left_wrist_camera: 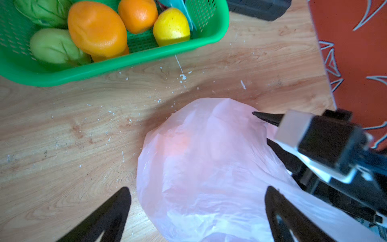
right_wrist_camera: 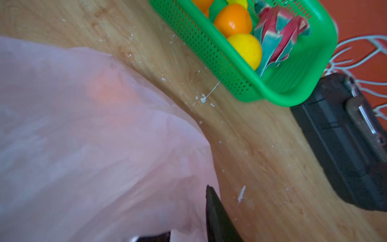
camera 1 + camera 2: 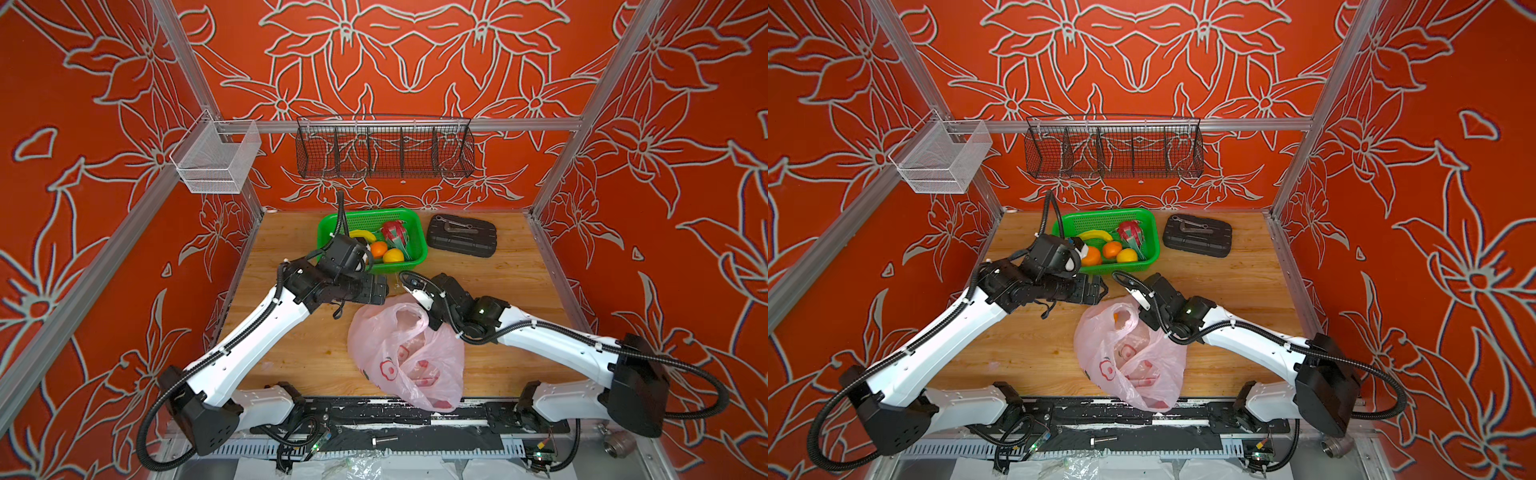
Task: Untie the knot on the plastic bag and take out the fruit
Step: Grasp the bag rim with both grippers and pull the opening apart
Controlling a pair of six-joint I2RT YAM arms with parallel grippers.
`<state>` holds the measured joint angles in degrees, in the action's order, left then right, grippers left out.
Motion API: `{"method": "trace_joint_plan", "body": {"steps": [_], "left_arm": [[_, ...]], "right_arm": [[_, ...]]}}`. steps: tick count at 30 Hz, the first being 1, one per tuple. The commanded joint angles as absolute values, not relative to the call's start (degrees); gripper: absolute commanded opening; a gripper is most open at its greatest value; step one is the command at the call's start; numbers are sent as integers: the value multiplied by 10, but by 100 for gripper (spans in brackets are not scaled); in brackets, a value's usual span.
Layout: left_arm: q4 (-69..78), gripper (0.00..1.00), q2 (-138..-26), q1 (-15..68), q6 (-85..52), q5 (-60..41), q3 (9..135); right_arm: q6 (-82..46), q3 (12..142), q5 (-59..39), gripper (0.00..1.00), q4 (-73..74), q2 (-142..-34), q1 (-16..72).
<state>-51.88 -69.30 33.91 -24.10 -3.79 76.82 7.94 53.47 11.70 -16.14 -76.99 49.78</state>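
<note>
The pale-pink plastic bag (image 3: 407, 357) (image 3: 1129, 357) lies mid-table with its mouth gaping open. The knot is not in view. One orange fruit (image 3: 1121, 318) (image 2: 109, 90) glows through the film near the mouth. My right gripper (image 3: 432, 322) (image 1: 261, 127) is shut on the bag's rim; one finger (image 2: 211, 201) shows outside the film and the other is hidden behind it. My left gripper (image 3: 376, 289) (image 1: 198, 188) hovers open over the bag's far end (image 1: 209, 167), holding nothing. More fruit sits in the green basket (image 3: 415, 232): oranges (image 3: 378, 249), a yellow one (image 3: 392, 255), a dragon fruit (image 3: 392, 232) and green ones (image 1: 52, 46).
A banana (image 3: 361, 236) also lies in the basket. Right of the basket rests a black case (image 3: 461, 236) with a wrench on top. A black wire rack (image 3: 384, 149) hangs on the back rail and a white mesh box (image 3: 216, 160) on the left rail. The bag's bottom overhangs the table's front edge.
</note>
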Motion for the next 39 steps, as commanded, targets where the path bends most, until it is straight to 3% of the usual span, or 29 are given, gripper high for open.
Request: {"method": "trace_joint_plan", "body": {"steps": [1,7,10,16,22,32,36,39], "left_arm": [[-493,98,-663,341,-264,-54,774],[-561,98,-615,391,-311,-27,812],[-579,98,-600,449,-322,32,821],[-603,98,-646,545,-346,120,839],[-554,98,-705,590,-334,125,822],[-601,98,-771,595,-360,264,826],[-571,80,-736,583,-390,259,776],[-538,75,-696,575,-406,240,725]], "right_arm": [[62,563,169,47,-155,-787,491],[-16,578,151,68,-206,-727,489],[-95,571,117,72,-226,-671,489],[-292,523,126,70,-269,-575,489],[-414,445,116,68,-246,-512,489],[-442,395,67,69,-144,-545,491],[-421,378,28,69,-88,-570,495],[-397,373,-8,66,-61,-591,498]]}}
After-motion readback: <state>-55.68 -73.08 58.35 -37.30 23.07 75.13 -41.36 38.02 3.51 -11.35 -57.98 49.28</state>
